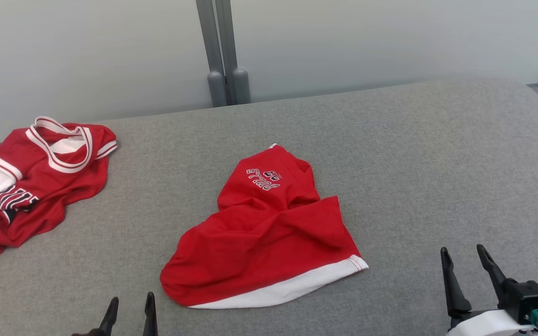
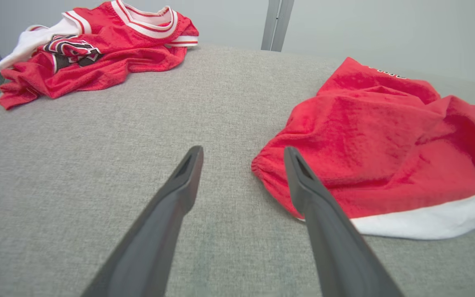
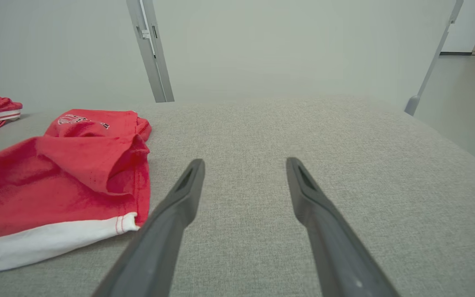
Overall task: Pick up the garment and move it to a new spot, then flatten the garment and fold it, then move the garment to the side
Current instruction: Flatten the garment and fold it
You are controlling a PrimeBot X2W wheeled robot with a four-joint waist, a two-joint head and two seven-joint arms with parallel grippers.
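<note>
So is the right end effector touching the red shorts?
Apart. The head view shows the open right end effector well clear of the red shorts, with bare grey surface between them.

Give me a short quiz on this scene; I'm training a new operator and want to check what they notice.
1. True or false: the left end effector and the right end effector both stand open, holding nothing.
2. Where does the red jersey lie on the grey fabric surface? A: far left; B: between the end effectors; C: near right corner.
3. Fill in: the hem band of the red shorts nearest the robot is ____.
Key: 1 true; 2 A; 3 white.
</note>
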